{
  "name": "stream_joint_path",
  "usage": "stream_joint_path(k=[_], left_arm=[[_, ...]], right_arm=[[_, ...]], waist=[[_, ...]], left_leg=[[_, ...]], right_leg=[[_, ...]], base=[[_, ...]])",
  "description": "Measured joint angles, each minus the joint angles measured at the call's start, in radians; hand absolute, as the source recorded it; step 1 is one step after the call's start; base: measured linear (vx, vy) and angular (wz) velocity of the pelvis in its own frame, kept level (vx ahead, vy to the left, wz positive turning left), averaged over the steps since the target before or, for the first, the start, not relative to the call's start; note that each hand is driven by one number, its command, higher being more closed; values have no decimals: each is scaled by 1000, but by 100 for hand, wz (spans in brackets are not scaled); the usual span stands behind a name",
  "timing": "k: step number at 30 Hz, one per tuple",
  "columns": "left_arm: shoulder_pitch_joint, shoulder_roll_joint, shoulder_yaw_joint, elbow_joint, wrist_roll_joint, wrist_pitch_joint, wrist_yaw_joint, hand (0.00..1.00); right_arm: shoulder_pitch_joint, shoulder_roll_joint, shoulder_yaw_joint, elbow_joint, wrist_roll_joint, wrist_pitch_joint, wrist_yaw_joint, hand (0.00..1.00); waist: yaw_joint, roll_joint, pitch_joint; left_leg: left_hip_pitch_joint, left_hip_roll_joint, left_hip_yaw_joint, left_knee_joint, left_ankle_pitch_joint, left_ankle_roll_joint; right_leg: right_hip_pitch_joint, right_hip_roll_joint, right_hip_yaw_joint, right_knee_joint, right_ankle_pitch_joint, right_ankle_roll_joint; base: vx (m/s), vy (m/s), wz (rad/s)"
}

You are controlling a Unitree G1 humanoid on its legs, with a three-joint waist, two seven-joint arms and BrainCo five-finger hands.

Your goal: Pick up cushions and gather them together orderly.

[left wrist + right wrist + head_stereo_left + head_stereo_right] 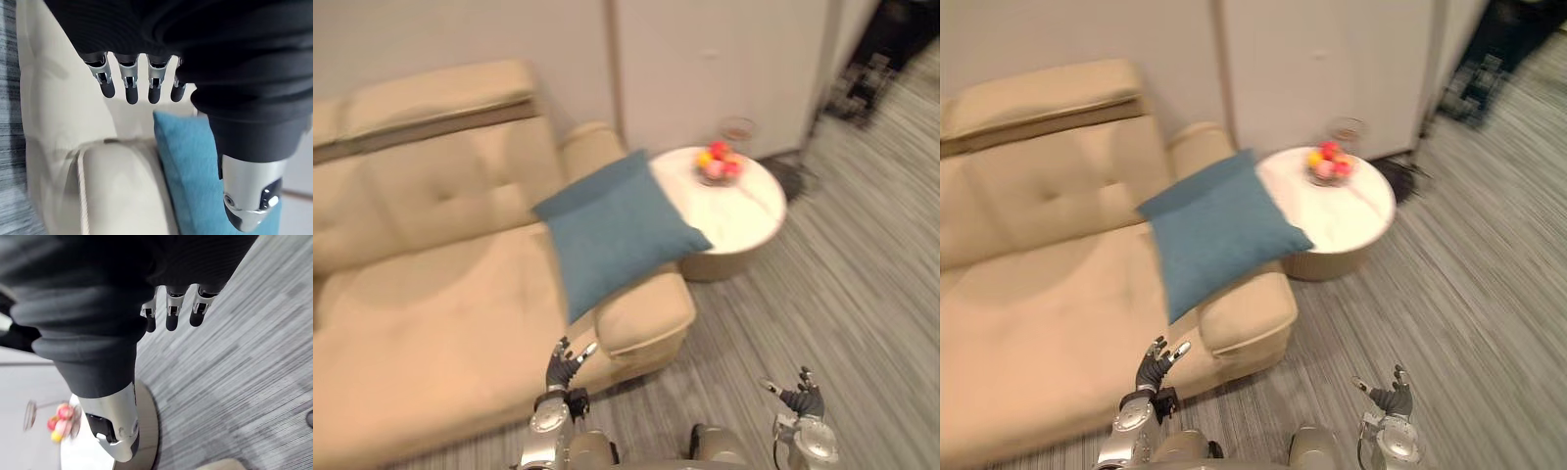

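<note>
A wide beige sofa (431, 294) fills the left of the room, with a round white side table (744, 220) just beside its armrest (641, 313). One blue cushion (617, 230) lies tilted across that armrest, partly on the seat, a corner reaching toward the table (likely loose, easy to lift). A small fruit bowl (720, 164) sits on the table. The left hand (566, 364) hovers before the armrest, fingers relaxed and empty, seemingly ready to reach. The right hand (800, 397), likewise slack and empty, hangs over the floor.
</note>
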Motion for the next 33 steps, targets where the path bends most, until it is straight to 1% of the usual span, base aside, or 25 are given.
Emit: stream_joint_path(k=[1, 2, 3, 4, 7, 11, 14, 16, 17, 18, 19, 20, 21, 22, 23, 24, 25, 26, 27, 28, 29, 30, 31, 32, 33], left_arm=[[3, 10, 0, 7, 0, 1, 0, 0], [9, 30, -7, 25, 1, 9, 2, 0], [11, 51, -22, 39, 3, 17, 1, 0], [11, 57, -26, 42, 4, 17, 1, 0], [8, 91, -37, 66, 12, 17, 0, 0], [9, 115, -62, 67, 34, 17, -2, 0], [9, 130, -62, 66, 36, 17, -1, 0], [10, 137, -61, 63, 35, 17, -1, 0], [12, 141, -60, 50, 35, 17, -1, 0], [24, 143, -60, 24, 34, 16, -1, 0], [29, 143, -61, 12, 33, 16, -1, 0], [44, 146, -61, 1, 33, 15, 0, 0], [58, 147, -61, -2, 32, 15, 1, 0], [64, 147, -61, -6, 30, 15, 1, 0], [67, 146, -59, -8, 28, 16, 2, 0], [62, 146, -53, -10, 26, 16, 3, 0], [60, 147, -51, -11, 26, 16, 4, 0], [57, 150, -51, -11, 25, 16, 4, 0], [52, 156, -51, -10, 25, 16, 3, 0], [48, 159, -52, -11, 25, 16, 4, 0], [41, 157, -55, -9, 26, 15, 3, 0], [33, 140, -57, -10, 26, 15, 1, 0], [27, 139, -56, -14, 26, 14, 1, 0], [11, 139, -55, -16, 26, 13, 2, 0], [-7, 135, -55, -22, 26, 13, 2, 0]], right_arm=[[-14, 2, 1, 10, 0, 0, 0, 0], [-27, 0, -3, 22, 1, 0, 0, 0], [-28, 1, -3, 44, 2, 2, 0, 0], [-29, 0, -3, 52, 3, 4, 0, 0], [-31, 0, -14, 65, 8, 11, 0, 0], [-39, -22, -24, 65, 7, 13, -1, 0], [-77, -38, -22, 65, 7, 13, -1, 0], [-93, -46, -19, 65, 6, 13, -2, 0], [-108, -51, -19, 65, -2, 14, -2, 0], [-117, -57, -18, 65, -3, 14, -2, 0], [-117, -59, -18, 65, -4, 14, -2, 0], [-114, -59, -18, 65, -6, 17, -2, 0], [-114, -60, -12, 65, -9, 20, -2, 0], [-116, -60, -10, 65, -10, 20, -2, 0], [-114, -59, -5, 65, -10, 21, -1, 0], [-115, -59, 8, 65, -10, 24, 0, 0], [-115, -59, 11, 65, -10, 26, 0, 0], [-113, -60, 12, 65, -10, 30, 0, 0], [-103, -61, 10, 65, -10, 30, -1, 0], [-94, -61, 5, 64, -10, 30, -2, 0], [-75, -66, -3, 61, -10, 31, -3, 0], [-73, -77, -18, 53, -10, 34, -3, 0], [-69, -78, -23, 36, -10, 34, -3, 0], [-65, -84, -24, 6, -10, 34, -3, 0], [-61, -84, -37, -25, -10, 34, -3, 0]], waist=[[3, 4, -3], [-3, 1, -2], [-4, 4, -3], [-2, 5, -4], [-6, 5, -6], [-7, -3, -10], [-7, -8, -13], [-7, -14, -15], [-6, -24, -16], [-12, -39, -8], [-16, -46, -3], [-19, -56, 2], [-31, -62, 2], [-37, -59, 2], [-38, -47, 6], [-40, -41, 10], [-45, -40, 10], [-60, -35, 14], [-72, -40, 13], [-77, -50, 9], [-88, -65, 8], [-91, -37, 5], [-92, -31, 2], [-92, -20, 11], [-90, -17, 13]], left_leg=[[-2, 6, 19, -13, 7, 2], [-8, 23, 70, -37, 32, -6], [-6, 17, 92, -69, 59, -9], [-6, 12, 91, -80, 72, -16], [-2, -13, 81, -141, 116, -20], [33, -35, 93, -200, 145, -25], [37, -39, 111, -214, 147, -24], [36, -43, 116, -216, 147, -23], [33, -53, 119, -211, 135, -8], [27, -66, 125, -189, 110, 4], [27, -73, 123, -179, 95, 7], [29, -81, 112, -150, 63, 6], [44, -91, 105, -142, 45, 16], [52, -92, 102, -142, 40, 21], [64, -85, 92, -144, 35, 28], [65, -71, 82, -143, 28, 25], [66, -65, 73, -144, 26, 24], [72, -56, 50, -145, 23, 21], [82, -56, 25, -144, 19, 12], [87, -60, 21, -139, 19, -4], [87, -69, -21, -104, 1, -27], [87, -48, -48, -93, -7, -37], [87, -45, -58, -93, -8, -38], [77, -32, -65, -82, -2, -51], [34, -12, -72, -10, 6, -63]], right_leg=[[1, -6, -14, -4, 3, -1], [6, -16, -43, -15, 5, 2], [15, -31, -66, -29, 10, 8], [16, -33, -70, -35, 12, 10], [29, -27, -79, -98, 59, 11], [50, -25, -71, -149, 90, 10], [47, -15, -47, -183, 117, 11], [39, -15, -39, -188, 122, 13], [16, -34, -28, -159, 102, 24], [-9, -58, -19, -100, 61, 49], [-19, -69, -16, -64, 42, 55], [-25, -97, -10, 10, 16, 60], [-28, -116, 0, 55, 11, 65], [-46, -119, 6, 101, 19, 66], [-102, -110, 18, 157, 3, 61], [-132, -70, 37, 122, -5, 54], [-146, -51, 47, 99, -3, 53], [-162, -7, 75, 33, 15, 55], [-165, 26, 105, -60, 66, 54], [-158, 36, 126, -100, 101, 51], [-155, 39, 158, -93, 203, -8], [-158, 44, 126, -50, 170, -18], [-161, 44, 114, -40, 148, -24], [-163, 47, 93, -22, 126, -30], [-153, 47, 67, -20, 111, -42]], base=[[-71, -142, 120], [-69, -73, 77], [-63, -54, 72], [-38, -1, 43], [0, 11, 8], [11, 18, -5], [-26, 17, -25], [-20, 37, -16], [-6, 61, -8], [-8, 68, -2], [-45, 34, 12], [-9, 66, 17], [17, 84, 13], [82, 122, 7], [95, 91, 9], [99, 60, 15], [126, -3, 35], [180, -48, 59], [216, -69, 67], [271, -111, 84], [346, -188, 75], [288, -166, 71], [303, -162, 49], [260, -165, 53], [260, -165, 51]])
